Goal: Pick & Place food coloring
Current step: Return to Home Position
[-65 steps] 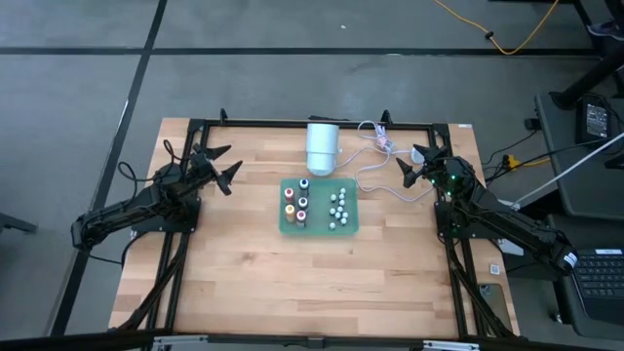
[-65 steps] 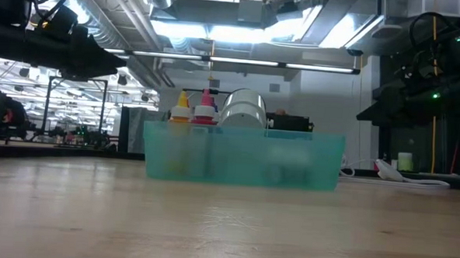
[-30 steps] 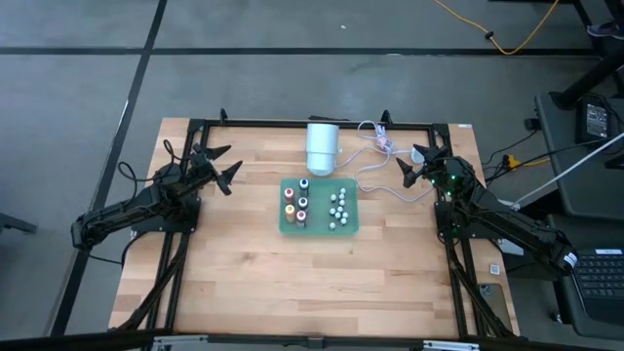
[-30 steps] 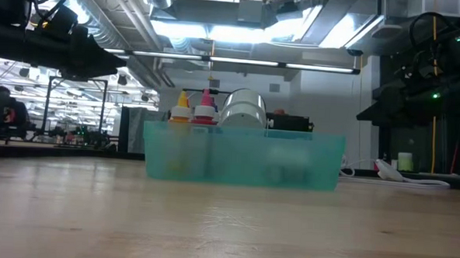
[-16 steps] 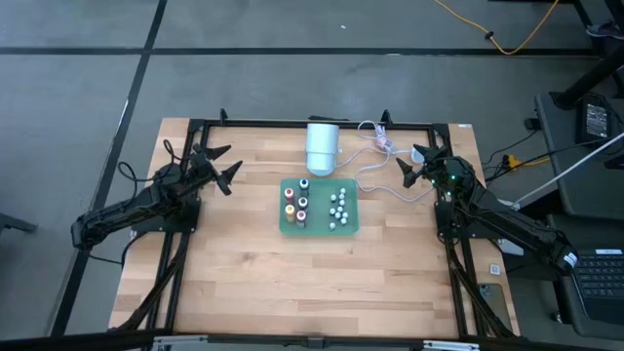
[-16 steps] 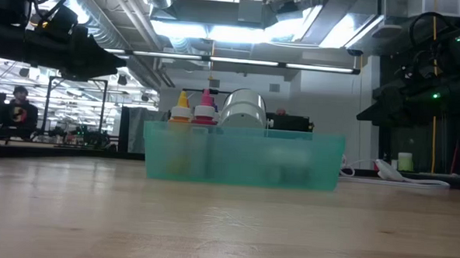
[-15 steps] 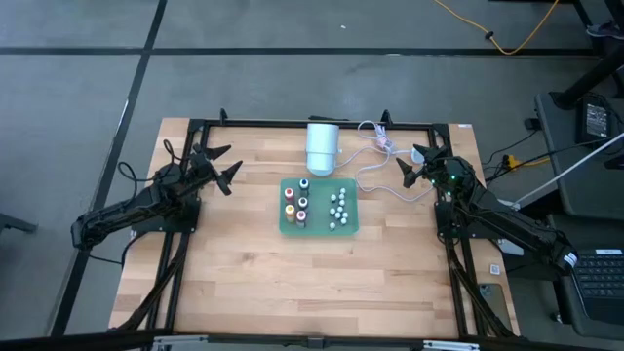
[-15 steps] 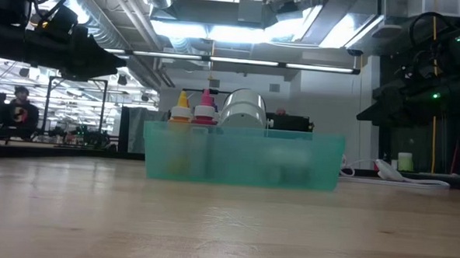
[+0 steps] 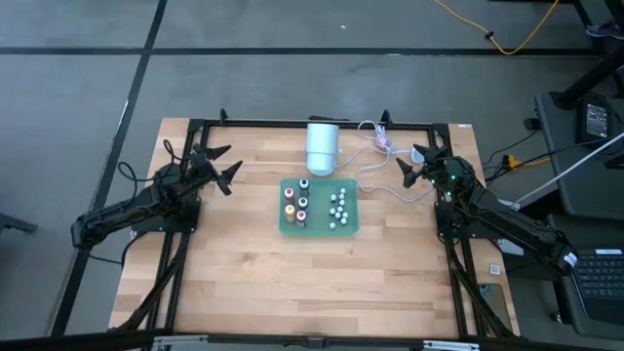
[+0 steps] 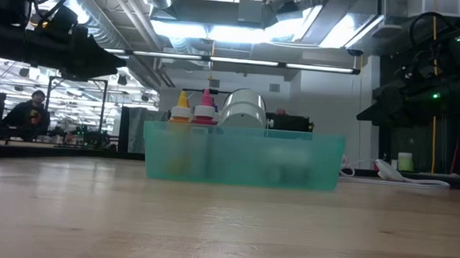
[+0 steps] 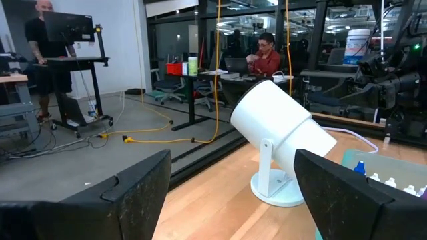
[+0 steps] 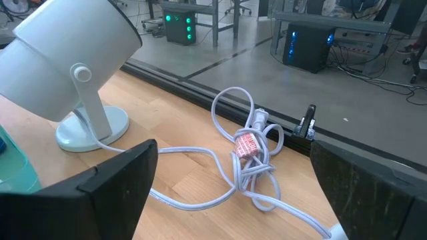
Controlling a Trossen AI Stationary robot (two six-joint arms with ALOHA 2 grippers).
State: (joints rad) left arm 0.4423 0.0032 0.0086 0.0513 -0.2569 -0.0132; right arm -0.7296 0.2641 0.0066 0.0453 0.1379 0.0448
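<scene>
The food coloring (image 9: 295, 202), several tiny bottles with coloured tops, stands upright in the left half of a green tray (image 9: 320, 226) at the table's middle. In the low view a yellow top (image 10: 183, 104) and a red top (image 10: 206, 103) rise above the tray's wall (image 10: 244, 157). My left gripper (image 9: 226, 164) hovers open to the left of the tray, pointing level past it toward the table's far side. My right gripper (image 9: 410, 166) hovers open to the right of the tray. Nothing lies between either pair of fingers (image 11: 133, 193) (image 12: 120, 180).
A large white cylinder on a stand (image 9: 322, 146) sits just beyond the tray's far edge. A coiled white cable (image 9: 375, 156) lies at the far right, near my right gripper. Several white-capped small things (image 9: 337, 209) fill the tray's right half. Bare wood (image 9: 312, 283) stretches toward the near edge.
</scene>
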